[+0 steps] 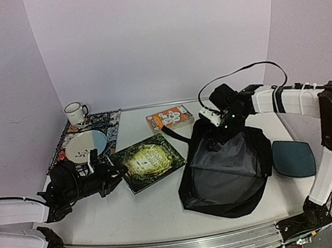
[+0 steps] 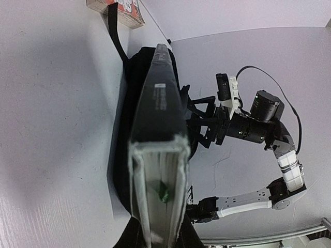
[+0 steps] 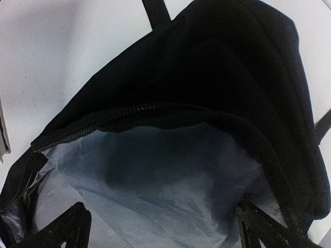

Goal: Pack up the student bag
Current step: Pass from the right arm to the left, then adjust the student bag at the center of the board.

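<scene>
Soft black student bag (image 1: 228, 174) gaping, crinkled grey lining (image 3: 155, 181), right end effector (image 1: 218, 137) wide above, left end effector (image 1: 113, 171) clamping flat hardback book (image 1: 151, 159).

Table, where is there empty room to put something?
Bare table lies near the front, before the green book and left of the student bag. The back left is crowded with the mug, plate and patterned mat.
</scene>
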